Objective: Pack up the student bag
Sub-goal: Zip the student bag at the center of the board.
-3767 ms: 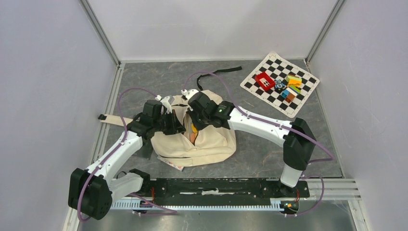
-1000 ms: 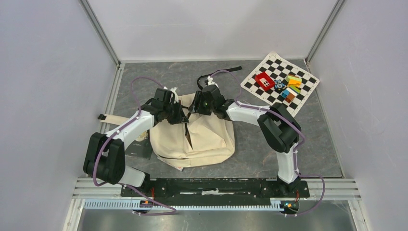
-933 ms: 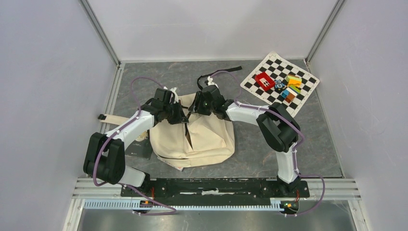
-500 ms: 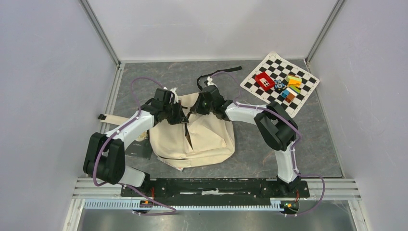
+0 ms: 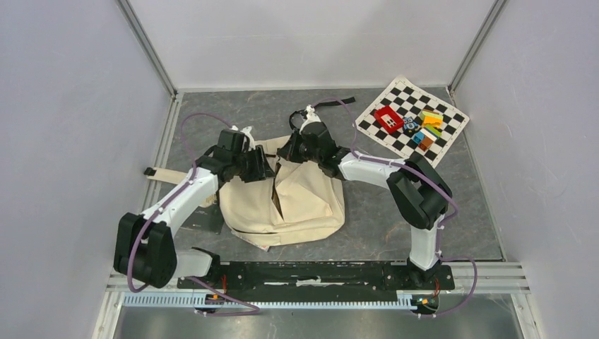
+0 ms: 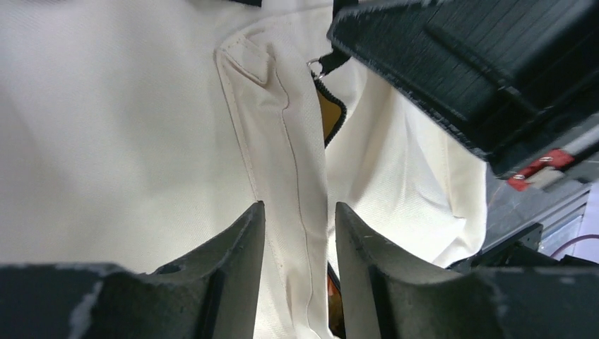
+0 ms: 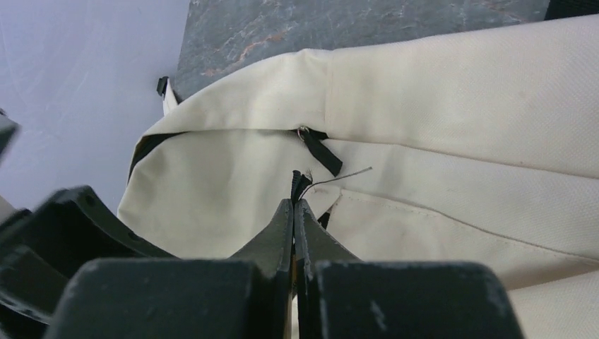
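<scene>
Student bag [image 5: 286,201] (orange item [image 6: 326,116] inside) gapes; right end effector [image 7: 294,203] clenches zipper tab [image 7: 299,182], left end effector [image 6: 297,210] released.

**Much of the bag's contents and both gripper tips are out of sight**
From above, the fingertips of the left gripper [image 6: 297,229] and right gripper [image 7: 294,210] are hidden under their own black wrists. Just past the left gripper, the bag [image 5: 304,201] gapes on an orange sliver [image 6: 326,119] that cannot be identified. A black scrap [image 7: 298,182] sits at the right gripper's closed tips; whether it is pinched is unclear. In front of the left gripper, a dark flat thing [image 5: 206,220] lies half under the arm.
</scene>
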Action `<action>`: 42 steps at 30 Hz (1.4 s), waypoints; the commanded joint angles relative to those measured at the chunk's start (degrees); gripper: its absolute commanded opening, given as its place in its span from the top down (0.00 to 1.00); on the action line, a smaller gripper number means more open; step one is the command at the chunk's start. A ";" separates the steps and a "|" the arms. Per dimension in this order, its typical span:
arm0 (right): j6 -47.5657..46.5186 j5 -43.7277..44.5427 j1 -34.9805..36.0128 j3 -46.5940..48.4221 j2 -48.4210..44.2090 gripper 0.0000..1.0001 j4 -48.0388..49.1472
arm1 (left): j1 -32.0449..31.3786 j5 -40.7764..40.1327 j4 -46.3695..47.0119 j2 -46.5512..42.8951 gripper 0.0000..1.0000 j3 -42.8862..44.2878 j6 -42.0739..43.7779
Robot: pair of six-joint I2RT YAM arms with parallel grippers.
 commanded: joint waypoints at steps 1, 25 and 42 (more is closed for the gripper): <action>-2.99 -1.29 -0.01 -3.12 -3.68 1.00 3.97 | 2.46 0.64 -0.73 -4.15 0.52 1.09 -0.44; -5.60 -4.74 3.65 -13.32 -12.63 1.00 4.74 | 7.51 8.98 6.66 14.68 0.28 12.86 -5.57; -7.87 -0.01 8.79 -12.84 -15.40 1.00 -0.62 | 4.20 6.91 3.30 18.02 0.35 14.98 0.13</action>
